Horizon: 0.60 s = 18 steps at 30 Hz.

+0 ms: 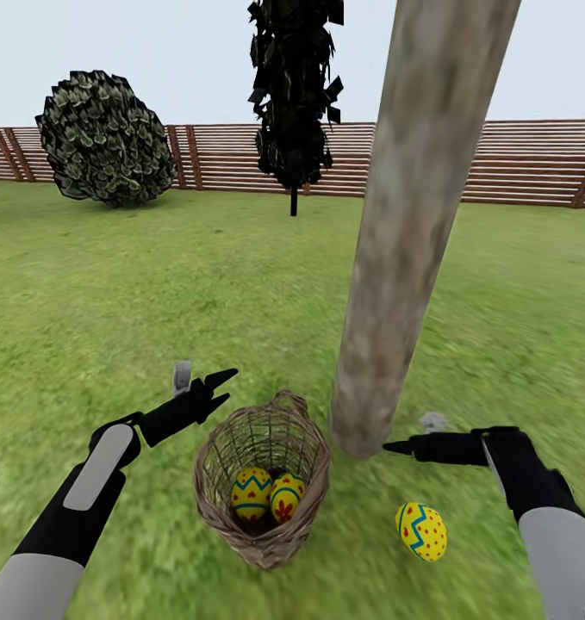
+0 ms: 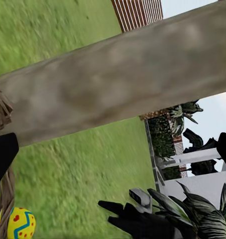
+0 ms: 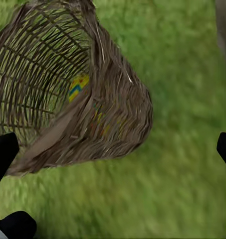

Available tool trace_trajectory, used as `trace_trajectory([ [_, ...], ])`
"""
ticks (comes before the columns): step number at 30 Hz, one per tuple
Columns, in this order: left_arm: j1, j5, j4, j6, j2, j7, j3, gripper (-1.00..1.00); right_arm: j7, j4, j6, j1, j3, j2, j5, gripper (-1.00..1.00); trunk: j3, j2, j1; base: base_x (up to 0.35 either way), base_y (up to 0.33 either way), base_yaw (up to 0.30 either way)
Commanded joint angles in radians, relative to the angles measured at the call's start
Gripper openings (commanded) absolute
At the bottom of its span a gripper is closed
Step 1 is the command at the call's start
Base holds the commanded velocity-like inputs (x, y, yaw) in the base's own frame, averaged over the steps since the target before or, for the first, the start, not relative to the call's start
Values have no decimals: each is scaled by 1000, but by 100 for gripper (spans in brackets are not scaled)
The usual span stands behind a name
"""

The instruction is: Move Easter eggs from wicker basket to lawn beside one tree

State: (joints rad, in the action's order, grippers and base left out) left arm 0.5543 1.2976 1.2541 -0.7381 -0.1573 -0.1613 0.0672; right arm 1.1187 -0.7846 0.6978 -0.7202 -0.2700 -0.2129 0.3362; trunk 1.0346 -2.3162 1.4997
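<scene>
One Easter egg lies on the lawn beside the tree; two sit in the wicker basket.

On the lawn (image 1: 111, 284), the wicker basket (image 1: 262, 525) stands just beside the foot of the pale tree (image 1: 404, 258), with two Easter eggs (image 1: 251, 493) side by side inside it. A third egg (image 1: 420, 531) rests on the grass near the trunk's base, to the basket's right. The left tool (image 1: 220, 385) hovers beside the basket's rim, fingers spread and holding nothing. The right tool (image 1: 395, 448) points toward the trunk's base; the wrist view shows its fingertips (image 3: 3, 154) wide apart and nothing between them. A slatted wooden fence (image 1: 516, 164) and a round bush (image 1: 107, 138) stand beyond.
</scene>
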Motion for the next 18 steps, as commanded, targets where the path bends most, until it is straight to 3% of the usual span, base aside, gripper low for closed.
trace_trajectory([
  [1,1,-1,-2,-2,-1,-3,1,100,-12,-37,33,-1,-1,24,13,100,-2,7,-4,0,0,0],
  [3,0,0,-12,-1,-1,-3,0,100,-70,-102,95,-1,14,69,25,100,-9,21,-12,0,0,0],
  [7,1,2,-20,-1,0,-3,1,100,-135,-160,184,-1,61,108,44,100,-21,49,-27,0,0,0],
  [13,1,2,-22,-1,0,-3,0,100,-144,-197,225,0,81,119,40,100,-40,91,-50,0,0,0],
  [18,3,2,-52,0,-1,-3,0,100,-137,-201,237,6,85,160,38,100,-56,126,-69,0,0,0],
])
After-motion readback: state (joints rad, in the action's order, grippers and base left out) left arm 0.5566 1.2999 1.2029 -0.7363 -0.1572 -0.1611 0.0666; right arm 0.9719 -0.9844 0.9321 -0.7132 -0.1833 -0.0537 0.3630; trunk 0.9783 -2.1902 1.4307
